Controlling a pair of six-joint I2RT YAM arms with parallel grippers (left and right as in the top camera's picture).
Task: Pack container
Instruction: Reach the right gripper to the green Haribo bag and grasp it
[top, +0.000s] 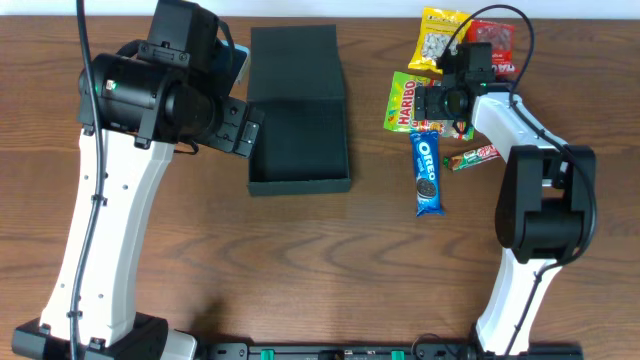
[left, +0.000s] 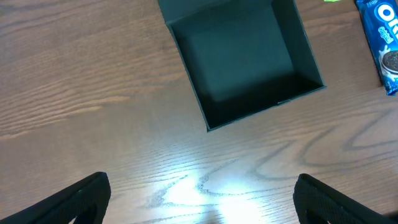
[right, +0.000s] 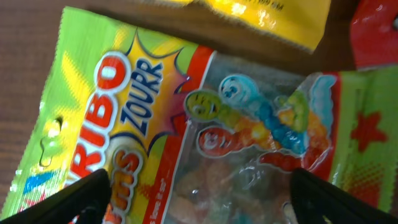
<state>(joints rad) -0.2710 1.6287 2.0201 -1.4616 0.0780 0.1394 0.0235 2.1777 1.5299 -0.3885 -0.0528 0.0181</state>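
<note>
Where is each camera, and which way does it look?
Overhead: above the table, looking down; left arm and right arm show, flanking the box.
Left wrist: on the left arm, looking down at the box and a cookie pack; the open left end effector shows.
Right wrist: on the right arm, close above the gummy bag; the right end effector shows.
Shared: overhead and left wrist both show the box.

Dark open container (top: 300, 140), lid (top: 293, 62) seemingly flat
</note>
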